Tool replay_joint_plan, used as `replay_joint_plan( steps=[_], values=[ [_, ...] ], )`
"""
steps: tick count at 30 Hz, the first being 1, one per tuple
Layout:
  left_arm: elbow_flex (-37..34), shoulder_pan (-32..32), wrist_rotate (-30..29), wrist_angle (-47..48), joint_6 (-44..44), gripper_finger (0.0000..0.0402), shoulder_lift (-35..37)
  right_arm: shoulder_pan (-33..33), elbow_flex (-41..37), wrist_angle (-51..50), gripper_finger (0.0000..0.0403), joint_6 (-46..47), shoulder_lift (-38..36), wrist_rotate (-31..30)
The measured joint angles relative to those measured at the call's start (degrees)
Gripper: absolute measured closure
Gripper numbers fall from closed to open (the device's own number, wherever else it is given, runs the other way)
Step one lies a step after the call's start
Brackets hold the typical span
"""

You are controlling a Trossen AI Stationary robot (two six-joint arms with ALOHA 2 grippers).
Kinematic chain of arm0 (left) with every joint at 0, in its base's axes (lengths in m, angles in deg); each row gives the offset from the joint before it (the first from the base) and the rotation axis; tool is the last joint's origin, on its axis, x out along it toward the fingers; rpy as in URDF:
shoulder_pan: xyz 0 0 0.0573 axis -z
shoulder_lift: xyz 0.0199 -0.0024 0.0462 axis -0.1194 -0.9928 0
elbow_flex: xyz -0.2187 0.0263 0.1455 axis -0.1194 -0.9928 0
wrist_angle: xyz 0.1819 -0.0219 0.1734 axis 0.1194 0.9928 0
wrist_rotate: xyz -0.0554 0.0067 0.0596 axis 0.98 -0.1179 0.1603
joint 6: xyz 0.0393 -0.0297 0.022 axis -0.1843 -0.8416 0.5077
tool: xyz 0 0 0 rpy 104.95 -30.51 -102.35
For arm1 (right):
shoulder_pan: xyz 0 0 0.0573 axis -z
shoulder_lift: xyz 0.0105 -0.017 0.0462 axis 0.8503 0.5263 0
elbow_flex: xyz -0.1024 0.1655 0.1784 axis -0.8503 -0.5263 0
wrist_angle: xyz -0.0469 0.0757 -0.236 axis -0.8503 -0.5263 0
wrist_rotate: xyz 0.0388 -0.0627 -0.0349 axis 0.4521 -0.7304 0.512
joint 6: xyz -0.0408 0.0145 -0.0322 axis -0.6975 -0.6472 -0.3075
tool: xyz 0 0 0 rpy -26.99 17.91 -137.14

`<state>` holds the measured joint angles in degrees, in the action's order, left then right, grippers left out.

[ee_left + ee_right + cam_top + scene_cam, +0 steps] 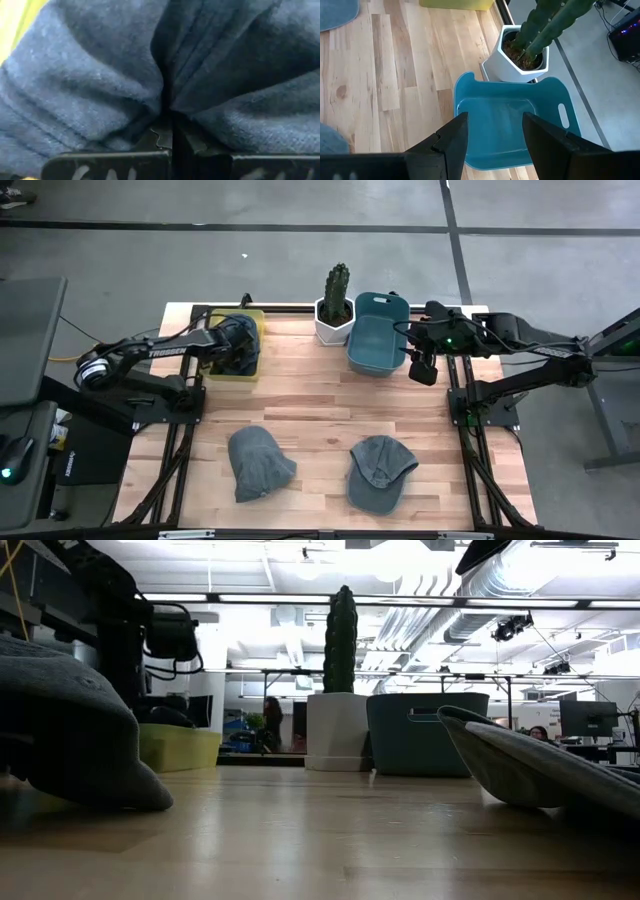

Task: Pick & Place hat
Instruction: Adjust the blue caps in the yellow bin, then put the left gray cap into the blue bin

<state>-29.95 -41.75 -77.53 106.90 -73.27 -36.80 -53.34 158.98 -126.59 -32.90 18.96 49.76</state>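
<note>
We take the cactus (338,292) in its white pot (334,323) as our landmark, standing at the far edge of the table (310,410). Just to its left sits the yellow bin (243,370), and our left gripper (240,345) is down inside it, clenched on the dark blue hat (100,75) that fills the bin. In the left wrist view the two fingers (162,135) meet with a fold of blue cloth pinched between them, and a sliver of yellow shows at one corner.

Just to the right of the cactus, touching its pot or nearly so, lies the teal bin (378,335). Our right gripper (422,368) hangs above that bin's right edge, on the side away from the cactus, its fingers partly open and holding nothing. The right wrist view looks past those parted fingers (451,142) into the teal bin, with the cactus just beyond it.

Well in front of the cactus, near the table's front edge, two grey hats lie apart from each other: a cap (258,463) to the left and a cap (380,471) to the right. In the low view both loom at the sides with the cactus upright between them.
</note>
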Motion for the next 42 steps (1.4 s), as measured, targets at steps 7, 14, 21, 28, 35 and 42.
replay_joint_plan(
  steps=[7, 14, 21, 28, 35, 42],
  values=[
    [4.6, 0.02, 3.02, 3.93, 8.26, 0.0392, -0.02, 0.0, 0.0, -0.01, 0.0221, -0.04, 0.0, 0.08],
    [10.68, 0.02, 3.08, 12.0, 15.51, 0.0307, -0.01, 0.0, 0.0, -0.03, 0.0221, -1.02, 0.0, 0.11],
    [16.65, 0.02, 5.67, 19.08, 22.9, 0.0211, 0.0, 0.0, 0.0, -0.07, 0.0221, -2.59, 0.0, 0.64],
    [20.78, 1.35, 3.51, 23.61, 23.56, 0.0185, 3.23, 0.18, 0.0, -0.97, 0.0221, -3.86, -0.24, 0.27],
    [21.1, 8.11, 0.98, 24.84, 18.13, 0.0185, 10.07, 4.37, 0.0, -2.05, 0.0221, -5.74, -3.57, 0.63],
    [21.1, 20.96, -3.36, 25.38, 12.03, 0.0205, 13.23, 10.0, 0.0, -1.83, 0.0221, -9.39, -6.58, 6.76]
  ],
)
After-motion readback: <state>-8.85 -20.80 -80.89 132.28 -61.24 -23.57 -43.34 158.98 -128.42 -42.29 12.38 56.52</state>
